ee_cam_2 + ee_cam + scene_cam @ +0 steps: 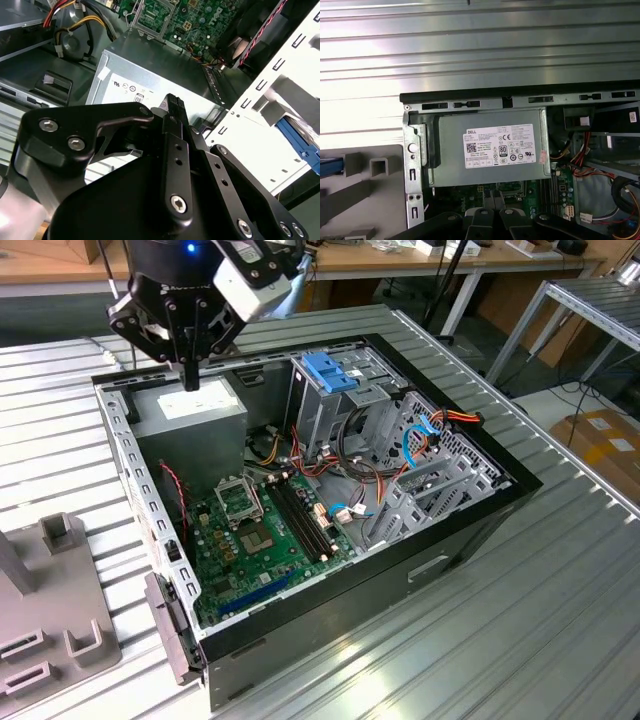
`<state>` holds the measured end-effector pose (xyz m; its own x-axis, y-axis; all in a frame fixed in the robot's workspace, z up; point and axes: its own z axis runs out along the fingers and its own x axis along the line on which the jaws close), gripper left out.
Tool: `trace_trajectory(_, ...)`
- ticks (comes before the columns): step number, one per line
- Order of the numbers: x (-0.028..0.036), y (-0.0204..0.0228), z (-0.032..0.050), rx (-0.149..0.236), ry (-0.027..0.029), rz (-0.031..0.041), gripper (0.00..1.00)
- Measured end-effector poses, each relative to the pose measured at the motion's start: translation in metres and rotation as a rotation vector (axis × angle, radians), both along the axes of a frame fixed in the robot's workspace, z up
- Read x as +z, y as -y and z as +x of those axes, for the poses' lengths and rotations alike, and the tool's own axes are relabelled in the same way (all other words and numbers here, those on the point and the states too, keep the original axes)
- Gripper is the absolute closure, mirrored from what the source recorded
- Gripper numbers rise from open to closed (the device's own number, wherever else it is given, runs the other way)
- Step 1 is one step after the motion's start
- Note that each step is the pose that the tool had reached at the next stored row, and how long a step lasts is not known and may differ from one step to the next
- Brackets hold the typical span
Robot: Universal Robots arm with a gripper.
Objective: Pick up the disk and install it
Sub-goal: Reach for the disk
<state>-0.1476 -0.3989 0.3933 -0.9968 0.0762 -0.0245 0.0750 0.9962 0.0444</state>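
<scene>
Hovering over the open computer case (480, 530), the gripper (190, 373) hangs just above the grey power supply (190, 412), in the corner of the case towards the exterior view's left.

Finding 1: the fingers look drawn together into 1 narrow tip with nothing between them. In the second wrist view the gripper (175, 102) points down at the power supply's labelled top and carries no load.

Finding 2: the disk (330, 167) is outside the case. The first wrist view catches a bright blue strip, which I judge to be its bracket, on the grey fixture (50, 590) that lies on the tabletop (560, 620) just beside the case wall. The second wrist view has what I take for the same disk (297, 145), blue beyond the pale slotted chassis wall. Its label and metal face are hidden. The fixture's slots and blocks presumably hold the disk in a known pose so it can be gripped by the edges.

Finding 3: the case lies on its side with the panel off, leaving the motherboard (260, 530) and the blue-topped drive cage (330, 375) open from above. That cage stands well apart from the gripper.

Assessment: the pick-up is not yet done, and the gripper is nearer the power supply than the disk.
</scene>
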Motion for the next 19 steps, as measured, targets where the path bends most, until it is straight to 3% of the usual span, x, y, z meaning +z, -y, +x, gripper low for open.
trace_trajectory(8,0.0,0.0,-0.0008,0.0,0.0,0.0,0.89)
trace_trajectory(19,0.0,0.0,-0.0089,0.0,0.0,0.0,0.89)
